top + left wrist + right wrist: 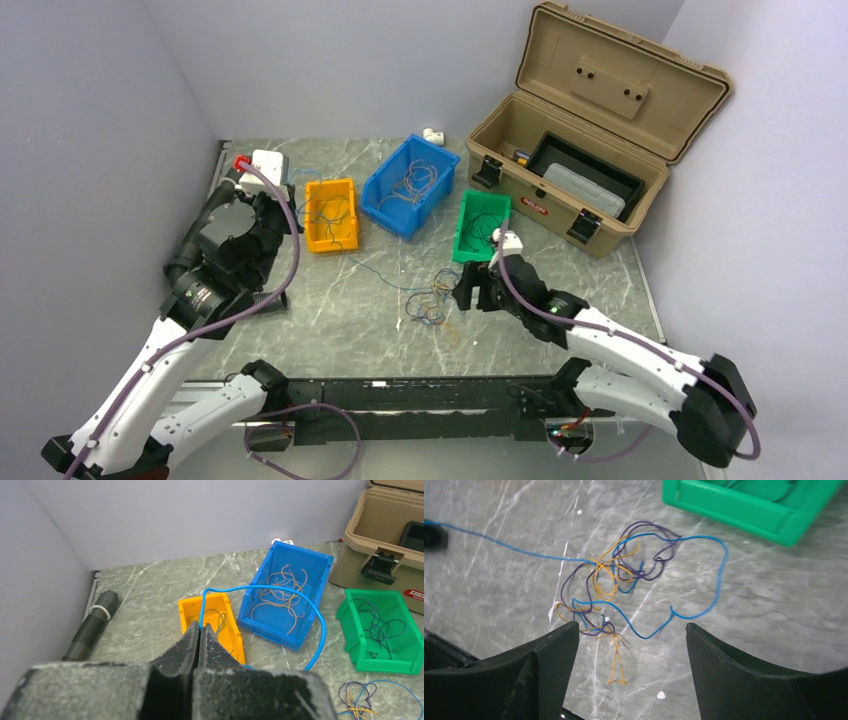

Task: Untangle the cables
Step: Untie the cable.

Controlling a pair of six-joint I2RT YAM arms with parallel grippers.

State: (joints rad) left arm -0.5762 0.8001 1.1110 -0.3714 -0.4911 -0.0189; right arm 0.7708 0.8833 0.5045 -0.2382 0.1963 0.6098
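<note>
Now | left tool [199,626] pinching one blue cable [270,586] | right tool [631,626] spread near one tangle [614,575]

— What lies under the claw [630,630]?

— A loose tangle of cables [614,575], blue, purple and orange, on the marbled bench [774,610]. It sits just ahead of the two dark fingers, which stand wide apart.

— Does anything lie between them?

— The tail of one orange strand [616,665], flat on the stone.

— And what leaves the knot?

— One blue strand [499,544] runs off to the left edge. A second blue loop bulges out to the right.

— And beyond that?

— A green bin [744,507] at the top right, apart from the tangle.
</note>
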